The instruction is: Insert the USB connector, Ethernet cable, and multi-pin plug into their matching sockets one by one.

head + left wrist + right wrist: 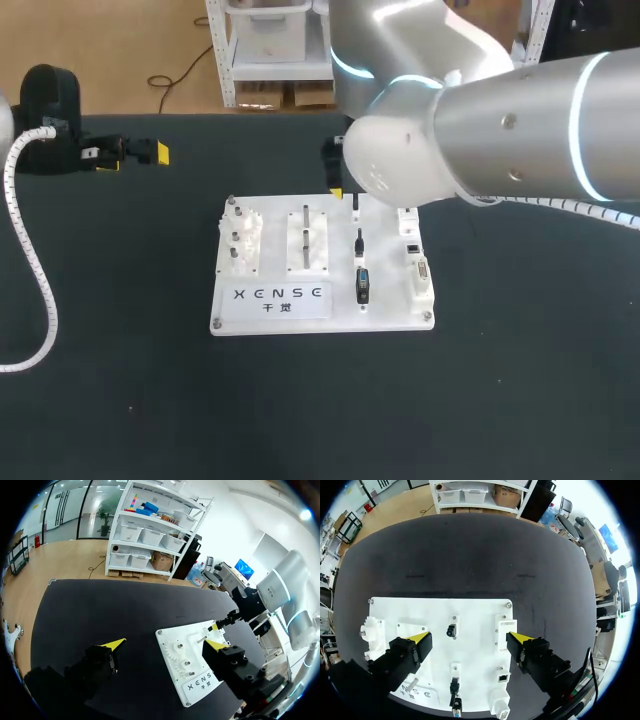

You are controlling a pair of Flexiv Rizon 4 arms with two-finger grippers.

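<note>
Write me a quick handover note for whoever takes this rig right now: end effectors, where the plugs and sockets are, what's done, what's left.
Left end effector: open, empty, over the table, off to the side of the board.
Right end effector: open, empty, above the board.
Plugs: standing in the column just right of the board's middle; sockets in the column beside them.
Done: no plug looks inserted.
Left: all three insertions.

Bright, even light from overhead. Black table [120, 400]: matte, no glare, light spread flat to its edges. White board [338, 262] near the table's middle shows very bright; its parts throw only short, faint shadows. Soft highlights run along the right arm [520, 130]'s silver shell.
</note>
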